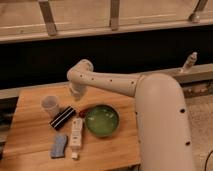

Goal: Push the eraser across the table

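Note:
The eraser, a small black block with pale stripes, lies at a slant on the wooden table, between a pale cup and a green bowl. My white arm reaches in from the right and bends down over the table's far edge. My gripper hangs at its end, just behind and to the right of the eraser, and above it. It does not touch the eraser.
A white remote-like stick lies in front of the eraser, next to a blue-grey sponge pad. A small red thing sits by the bowl's rim. A dark rail wall runs behind the table.

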### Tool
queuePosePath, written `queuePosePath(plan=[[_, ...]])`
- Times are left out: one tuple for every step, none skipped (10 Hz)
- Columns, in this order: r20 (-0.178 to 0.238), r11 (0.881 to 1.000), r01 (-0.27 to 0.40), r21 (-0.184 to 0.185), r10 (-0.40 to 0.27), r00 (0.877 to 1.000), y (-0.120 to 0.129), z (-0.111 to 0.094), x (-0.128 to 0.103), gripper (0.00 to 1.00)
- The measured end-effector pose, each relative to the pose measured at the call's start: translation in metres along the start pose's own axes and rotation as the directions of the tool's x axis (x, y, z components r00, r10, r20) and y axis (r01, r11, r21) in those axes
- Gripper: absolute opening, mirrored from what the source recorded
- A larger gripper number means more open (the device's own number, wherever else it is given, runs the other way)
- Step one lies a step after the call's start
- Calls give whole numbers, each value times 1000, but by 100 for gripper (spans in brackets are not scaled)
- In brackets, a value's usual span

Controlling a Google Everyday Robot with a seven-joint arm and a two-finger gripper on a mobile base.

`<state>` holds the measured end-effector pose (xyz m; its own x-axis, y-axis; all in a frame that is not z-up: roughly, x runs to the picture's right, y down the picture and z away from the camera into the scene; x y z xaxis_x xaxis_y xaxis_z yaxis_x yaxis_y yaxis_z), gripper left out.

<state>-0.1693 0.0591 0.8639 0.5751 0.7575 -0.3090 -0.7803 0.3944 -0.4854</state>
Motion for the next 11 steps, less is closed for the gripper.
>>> queuePosePath(plan=[[-13, 1000, -11, -8, 11, 1000, -5, 8, 1, 0], [-33, 999, -25, -20, 25, 999, -11, 20, 5, 0], [-49, 999, -34, -33, 32, 998, -13, 31, 8, 0], [-60, 998, -40, -47, 37, 997, -14, 39, 10, 0], [-70, 997, -44, -59, 40, 997, -13, 47, 11, 0], [-81, 996, -46, -75, 40, 996, -12, 55, 12, 0], [-89, 995, -45, -88, 37, 995, -9, 61, 13, 0], [-95, 994, -42, -97, 33, 995, -7, 64, 14, 0], [-100, 994, -35, -107, 24, 995, -2, 68, 13, 0], [-103, 993, -18, -119, 6, 995, 7, 71, 12, 0], [-104, 992, -2, -128, -12, 994, 14, 73, 11, 0]])
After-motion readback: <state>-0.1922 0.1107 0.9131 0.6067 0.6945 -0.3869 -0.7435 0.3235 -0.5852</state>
